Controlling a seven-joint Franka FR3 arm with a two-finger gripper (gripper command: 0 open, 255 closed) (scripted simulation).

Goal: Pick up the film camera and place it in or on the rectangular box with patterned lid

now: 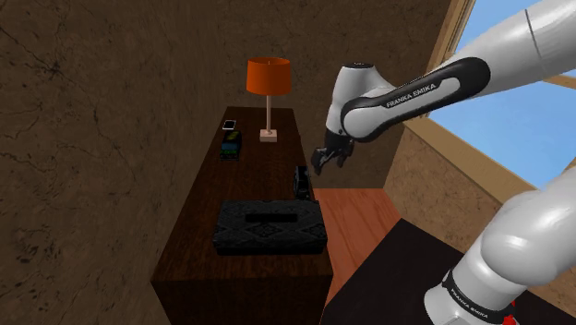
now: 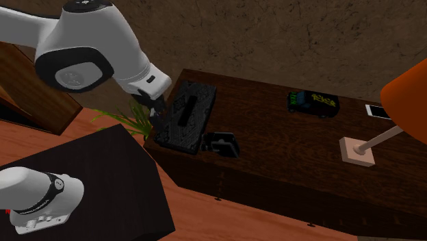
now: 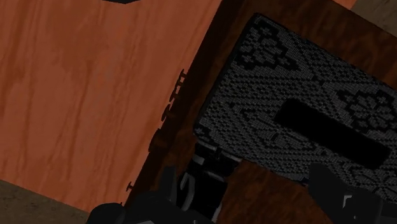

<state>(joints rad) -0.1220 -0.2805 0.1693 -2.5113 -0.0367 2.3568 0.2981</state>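
Your task not started: gripper [image 1: 328, 160] open, empty, near film camera [image 1: 302, 181], at surface [image 1: 268, 162] edge beside patterned-lid box [image 1: 270, 228]; grasp, placing left.

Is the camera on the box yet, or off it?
Off. The camera stands on the dresser beside the box, and nothing lies on the box.

Dim overall, soft daylight through the window [image 1: 506, 127]
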